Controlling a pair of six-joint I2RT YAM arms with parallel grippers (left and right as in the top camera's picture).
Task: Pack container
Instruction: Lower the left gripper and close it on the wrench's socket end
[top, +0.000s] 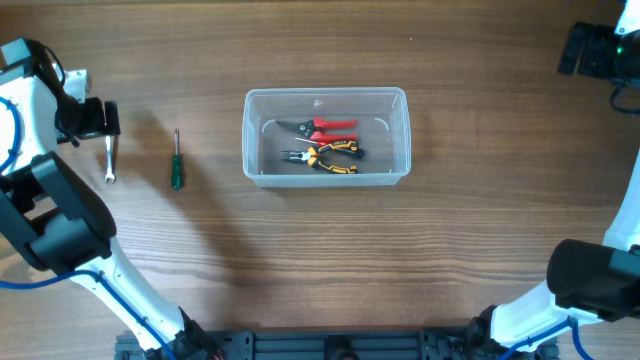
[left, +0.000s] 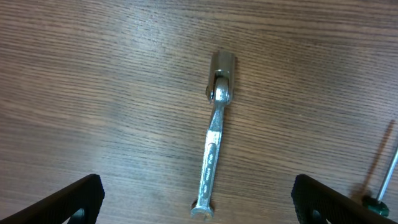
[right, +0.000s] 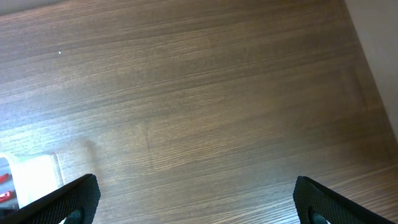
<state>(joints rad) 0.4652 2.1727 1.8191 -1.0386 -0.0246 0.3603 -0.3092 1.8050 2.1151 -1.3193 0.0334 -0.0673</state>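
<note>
The container (top: 326, 94) sat upright near the middle of the wooden table (top: 450, 250), its rim open to the overhead camera. Inside it, on the floor, lay red-handled cutters (top: 325, 127) and, just beside them toward the near wall, yellow-and-black pliers (top: 325, 156). Left of the container and apart from it, a green-handled screwdriver (top: 177, 160) lay flat on the wood. Farther left of the container lay a silver wrench (left: 212, 155), its socket head pointing away from the left wrist camera. The left gripper (top: 105, 119) hovered over that wrench, well left of the container, its jaws spread wide on either side of the wrench and grasping nothing. The right gripper (top: 575, 48) hung well to the container's right and beyond its far wall, its jaws likewise released and empty over bare wood.
</note>
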